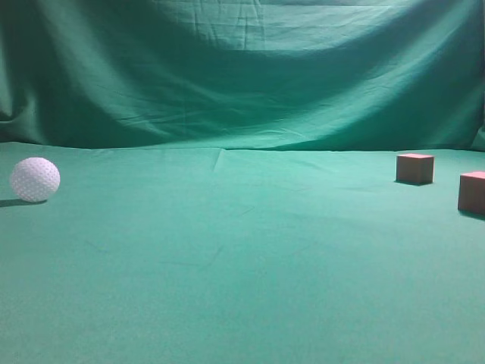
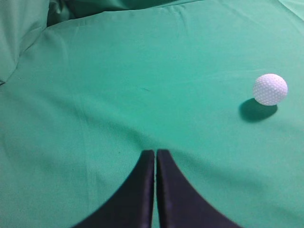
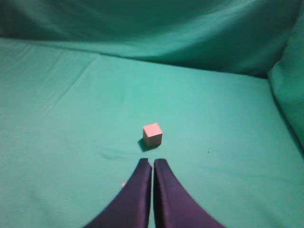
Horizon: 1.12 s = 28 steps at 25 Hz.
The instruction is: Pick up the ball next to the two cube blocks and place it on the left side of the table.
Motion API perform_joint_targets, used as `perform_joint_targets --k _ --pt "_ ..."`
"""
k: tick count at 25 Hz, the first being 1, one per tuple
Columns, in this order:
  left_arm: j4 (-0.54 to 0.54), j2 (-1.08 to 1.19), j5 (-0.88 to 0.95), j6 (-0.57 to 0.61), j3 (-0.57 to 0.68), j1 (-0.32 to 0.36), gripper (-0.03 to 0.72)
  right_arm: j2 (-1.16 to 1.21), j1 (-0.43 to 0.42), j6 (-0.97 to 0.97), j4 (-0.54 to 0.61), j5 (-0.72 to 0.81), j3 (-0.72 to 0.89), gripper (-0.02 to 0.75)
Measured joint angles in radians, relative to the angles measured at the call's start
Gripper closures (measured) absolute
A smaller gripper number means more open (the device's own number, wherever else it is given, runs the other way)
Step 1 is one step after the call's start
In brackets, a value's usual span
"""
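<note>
The white dimpled ball (image 1: 35, 179) rests on the green table (image 1: 227, 265) at the far left, far from the two reddish-brown cubes (image 1: 415, 167) (image 1: 472, 192) at the right. Neither gripper shows in the exterior view. In the left wrist view the ball (image 2: 270, 89) lies free to the upper right of my left gripper (image 2: 156, 152), which is shut and empty. My right gripper (image 3: 152, 161) is shut and empty, with one cube (image 3: 152, 134) just beyond its tips. A pink corner of the other cube (image 3: 123, 184) peeks out beside the left finger.
A green cloth backdrop (image 1: 242, 68) rises behind the table. Folds of cloth stand at the right in the right wrist view (image 3: 289, 80) and at the upper left in the left wrist view (image 2: 19, 33). Bare green cloth lies between the ball and the cubes.
</note>
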Motion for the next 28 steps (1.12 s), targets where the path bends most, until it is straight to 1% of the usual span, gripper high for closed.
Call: perform_joint_targets --k 4,7,10,13,15,20,28 --pt "0.0 0.0 0.0 0.0 0.0 0.0 0.688 -0.129 -0.117 0.006 0.0 -0.166 0.2 0.738" --pt "0.0 0.0 0.0 0.0 0.0 0.0 0.688 -0.198 -0.177 0.022 0.0 -0.209 0.306 0.738" --pt "0.0 0.0 0.0 0.0 0.0 0.0 0.688 -0.236 -0.215 0.023 0.023 -0.218 0.384 0.738" --pt "0.0 0.0 0.0 0.0 0.0 0.0 0.688 -0.265 -0.23 0.024 0.04 -0.219 0.438 0.738" --pt "0.0 0.0 0.0 0.0 0.0 0.0 0.688 -0.292 -0.23 0.026 0.044 -0.218 0.441 0.738" --pt "0.0 0.0 0.0 0.0 0.0 0.0 0.688 -0.3 -0.234 0.027 0.047 -0.146 0.443 0.738" --pt "0.0 0.0 0.0 0.0 0.0 0.0 0.688 -0.3 -0.234 -0.007 0.047 -0.127 0.443 0.738"
